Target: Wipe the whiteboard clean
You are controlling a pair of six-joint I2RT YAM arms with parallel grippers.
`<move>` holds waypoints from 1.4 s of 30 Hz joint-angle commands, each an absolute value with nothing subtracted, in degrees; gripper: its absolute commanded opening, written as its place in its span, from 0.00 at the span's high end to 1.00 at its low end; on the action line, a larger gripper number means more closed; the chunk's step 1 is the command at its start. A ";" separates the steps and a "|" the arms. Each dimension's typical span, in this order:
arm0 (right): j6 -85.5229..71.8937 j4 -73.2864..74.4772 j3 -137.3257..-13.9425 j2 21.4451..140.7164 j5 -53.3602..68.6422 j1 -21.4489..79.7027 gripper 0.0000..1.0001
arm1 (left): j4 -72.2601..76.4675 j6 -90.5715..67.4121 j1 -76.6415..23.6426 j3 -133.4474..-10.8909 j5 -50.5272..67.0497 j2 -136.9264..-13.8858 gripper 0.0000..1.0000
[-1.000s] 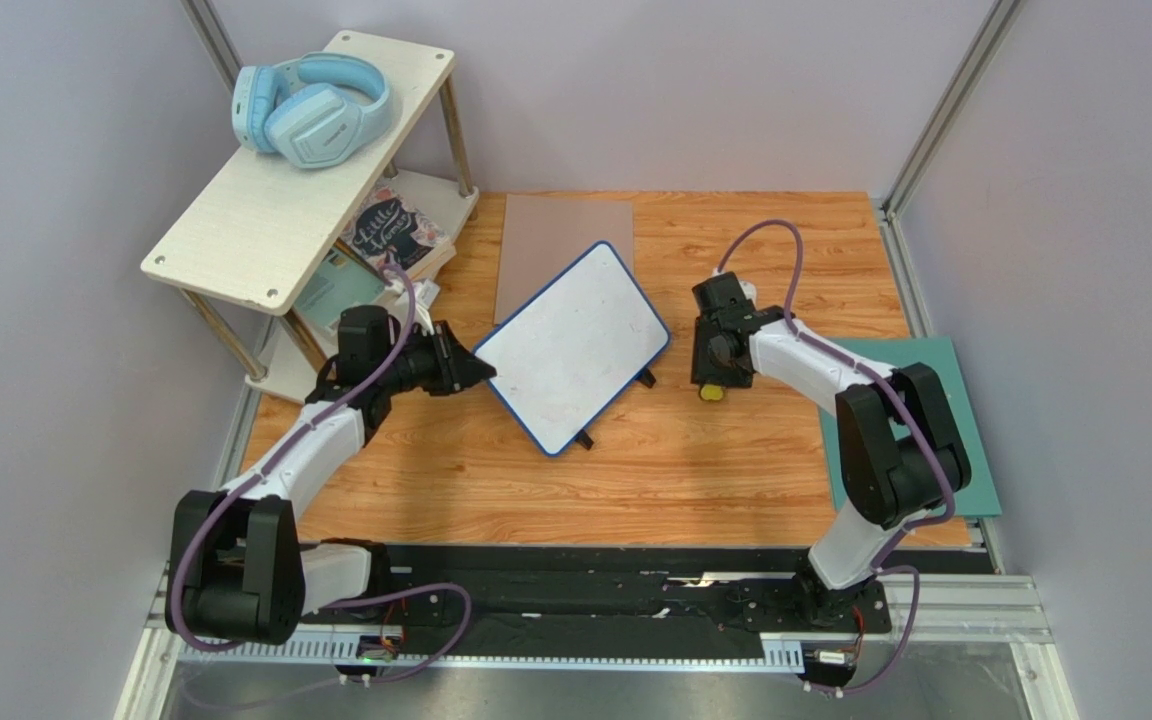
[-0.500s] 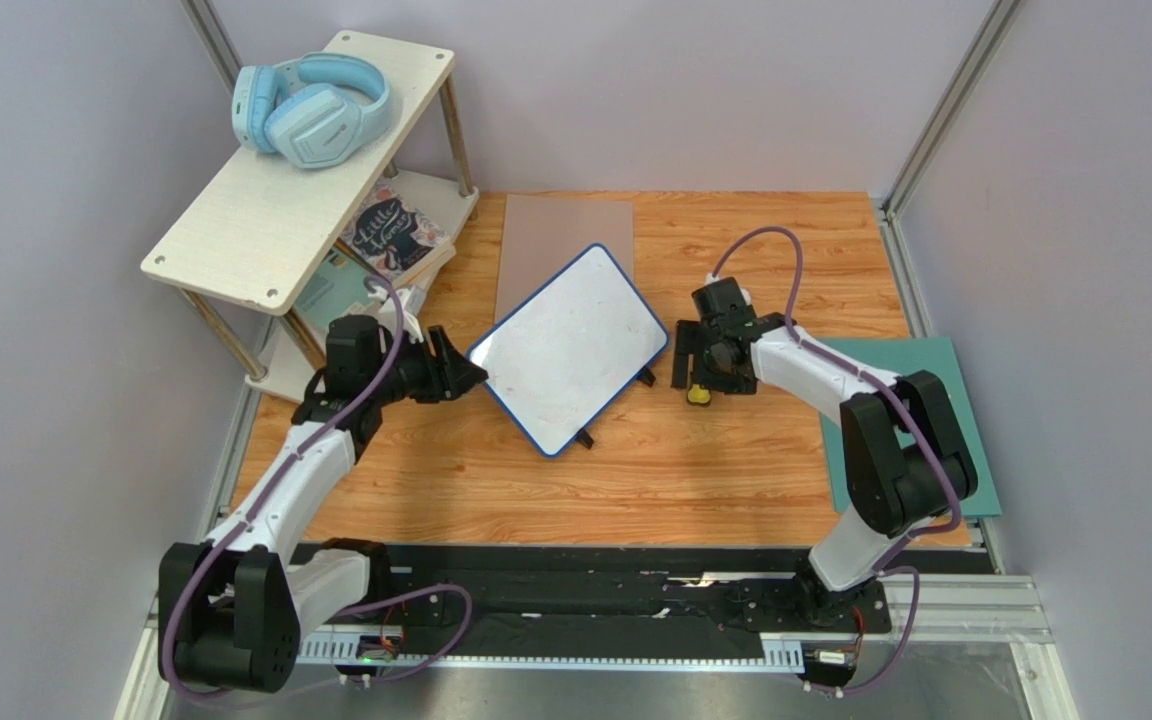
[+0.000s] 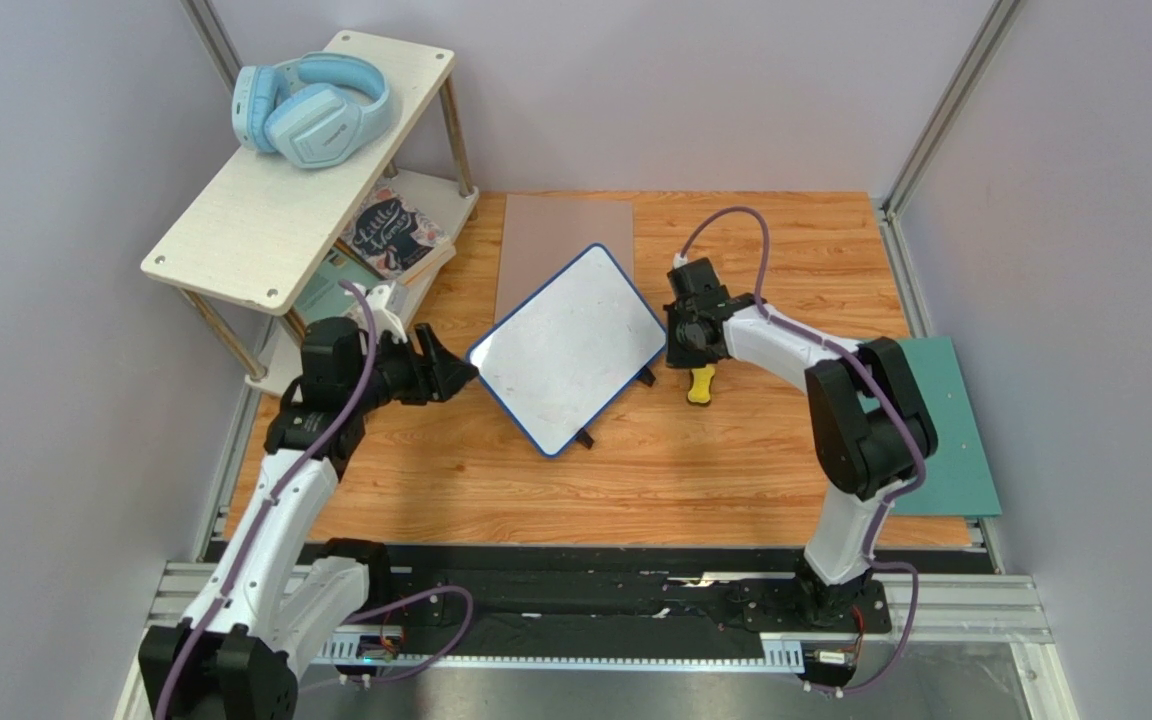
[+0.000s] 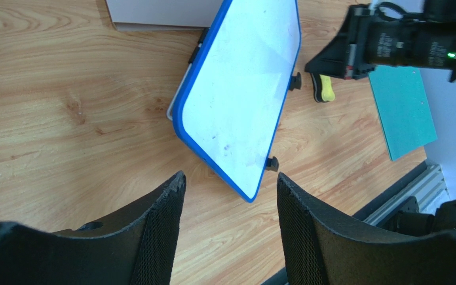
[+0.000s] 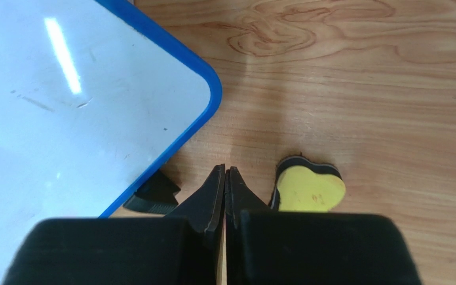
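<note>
The whiteboard (image 3: 567,348) lies tilted on the wooden table, white with a blue rim and black feet, showing only faint smudges (image 4: 242,101). My left gripper (image 3: 455,372) hovers just off the board's left corner, open and empty (image 4: 230,181). At the board's right corner (image 5: 64,119) my right gripper (image 3: 683,348) is shut with nothing between its fingers (image 5: 225,169). A yellow bone-shaped eraser (image 3: 702,386) lies on the table right beside the right fingers (image 5: 307,193), free of them; the left wrist view also shows the eraser (image 4: 325,89).
A tilted wooden shelf (image 3: 222,225) at the back left carries blue headphones (image 3: 312,113), with books (image 3: 394,233) beneath. A grey-brown mat (image 3: 567,240) lies behind the board. A green mat (image 3: 965,450) lies at the right edge. Metal rails run along the near edge.
The left gripper opened and drew back left from the board's corner. The right gripper moved left toward the board, opened, left the eraser on the table and shut empty.
</note>
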State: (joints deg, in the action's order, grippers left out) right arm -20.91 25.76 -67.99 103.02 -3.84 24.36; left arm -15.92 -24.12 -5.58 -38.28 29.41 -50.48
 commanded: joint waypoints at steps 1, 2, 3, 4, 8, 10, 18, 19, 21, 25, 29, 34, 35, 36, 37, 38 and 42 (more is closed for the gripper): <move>-19.25 24.43 -72.59 108.00 -2.46 25.05 1.00 | -21.78 -24.26 -5.54 -42.09 29.00 -46.33 0.36; -19.16 24.26 -72.95 108.63 -2.03 25.14 1.00 | -22.41 -24.26 -5.54 -42.27 28.83 -45.54 0.36; -19.16 24.08 -73.21 108.98 -1.76 25.22 1.00 | -22.93 -24.34 -5.54 -42.45 28.74 -44.05 0.36; -19.07 23.39 -73.21 109.33 -1.32 25.40 1.00 | -24.16 -24.35 -5.54 -42.71 28.65 -43.42 0.33; -18.81 22.15 -71.20 107.41 2.02 26.80 1.00 | -26.36 -24.52 -5.54 -42.89 28.30 -40.78 0.04; -18.37 20.75 -69.79 106.27 2.63 28.03 1.00 | -27.33 -24.43 -5.54 -42.98 28.04 -39.82 0.04; -18.90 22.50 -64.34 101.35 2.90 33.39 1.00 | -29.79 -23.64 -5.54 -44.82 27.42 -38.93 0.03; -18.90 23.20 -64.07 100.64 2.38 34.09 1.00 | -30.06 -23.56 -5.54 -45.26 27.33 -38.85 0.03; -18.98 23.47 -63.11 99.24 2.02 36.11 1.00 | -30.23 -23.47 -5.54 -45.61 27.25 -38.94 0.01; -19.16 24.95 -63.19 96.25 1.23 40.07 1.00 | -30.41 -23.29 -5.54 -45.70 26.98 -39.29 0.01; -20.21 26.89 -61.71 92.66 0.17 42.27 1.00 | -30.76 -22.76 -5.54 -45.79 27.42 -39.46 0.01; -21.97 33.20 -59.16 84.75 -5.44 42.19 0.98 | -32.78 -22.15 -5.54 -47.02 26.63 -40.78 0.01; -21.97 34.01 -58.98 81.07 -5.97 42.36 0.96 | -32.87 -22.15 -5.54 -47.20 26.37 -41.39 0.01; -21.97 35.41 -58.71 78.51 -6.50 42.28 0.83 | -33.39 -22.06 -5.54 -47.63 26.45 -41.66 0.01; -22.06 35.85 -58.45 76.22 -7.72 42.36 0.73 | -33.57 -22.15 -5.54 -47.81 26.46 -41.92 0.01; -22.15 36.29 -57.93 73.94 -8.34 42.36 0.64 | -33.57 -22.06 -5.54 -47.99 26.63 -42.01 0.01; -21.71 38.31 -56.69 59.46 -13.17 42.36 0.34 | -30.86 -21.62 -5.54 -47.46 30.93 -40.43 0.01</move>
State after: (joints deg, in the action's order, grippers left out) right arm -21.54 35.70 -57.32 70.61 -6.87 42.39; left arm -32.51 -22.79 -5.58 -45.47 27.51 -42.00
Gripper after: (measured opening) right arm 0.539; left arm 0.992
